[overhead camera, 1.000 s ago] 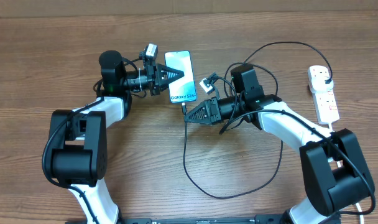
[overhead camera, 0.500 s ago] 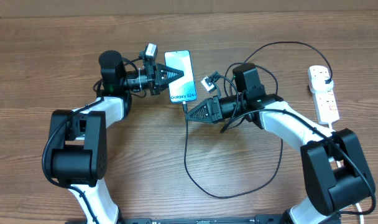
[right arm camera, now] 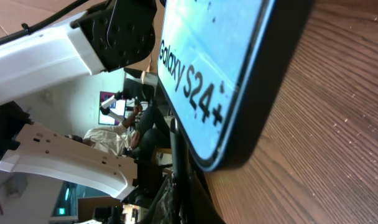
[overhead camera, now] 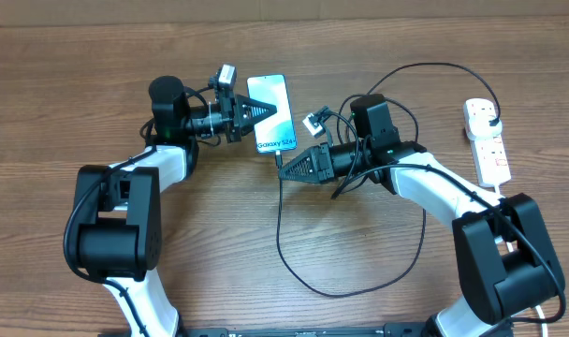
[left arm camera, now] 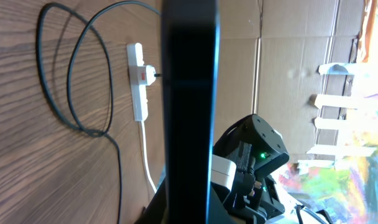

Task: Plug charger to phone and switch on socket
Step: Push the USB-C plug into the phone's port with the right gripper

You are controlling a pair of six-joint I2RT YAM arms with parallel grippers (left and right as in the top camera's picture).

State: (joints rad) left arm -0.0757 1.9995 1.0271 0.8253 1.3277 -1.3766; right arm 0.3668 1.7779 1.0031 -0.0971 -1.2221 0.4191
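Note:
The phone [overhead camera: 273, 114] is held above the wooden table with its screen lit and "Galaxy S24+" near its lower end. My left gripper [overhead camera: 263, 112] is shut on its left edge; in the left wrist view the phone [left arm camera: 189, 93] is a dark vertical bar between the jaws [left arm camera: 189, 211]. My right gripper [overhead camera: 284, 168] is shut on the connector end of the black charger cable [overhead camera: 279, 225], just below the phone's lower end. In the right wrist view the phone's end [right arm camera: 207, 74] fills the top, with the cable [right arm camera: 176, 155] running up to it. Whether the tip is inserted is hidden.
The white power strip [overhead camera: 486, 140] lies at the far right, with red switches and a white plug [overhead camera: 491, 115] in its top socket. It also shows in the left wrist view [left arm camera: 137, 87]. The cable loops widely over the table centre and behind the right arm.
My right gripper has edged slightly up toward the phone's lower end with the cable. The phone has shifted a little. The left gripper holds still.

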